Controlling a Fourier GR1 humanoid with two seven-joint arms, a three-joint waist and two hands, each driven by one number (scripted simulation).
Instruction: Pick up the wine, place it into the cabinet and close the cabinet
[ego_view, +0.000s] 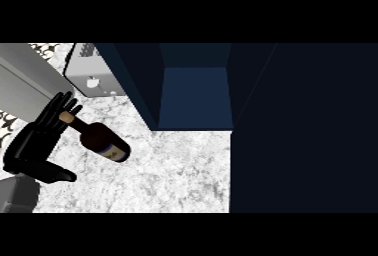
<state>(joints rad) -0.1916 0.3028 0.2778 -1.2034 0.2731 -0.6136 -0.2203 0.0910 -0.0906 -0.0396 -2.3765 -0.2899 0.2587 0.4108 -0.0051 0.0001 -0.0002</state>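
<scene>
my left hand was at the left side of the view, over the pale speckled counter, with its grey forearm coming in from the lower left corner. its fingers were stretched out nearly straight, pointing up and to the right, and the thumb stuck out below toward the right. i had nothing curled in; the hand was open.

the wine bottle lay tilted just to the right of my hand, its corked neck pointing up-left and its dark body running down-right, with a pale label near the base. the cork end overlapped my fingers, so the neck seemed to be resting against them, though i could not tell for certain that they touched. the bottle's body sat clear of my palm, between the fingers and the thumb.

the open dark blue cabinet stood to the right of the bottle, near but apart from it. a grey appliance sat above my fingers. my right hand did not show.
</scene>
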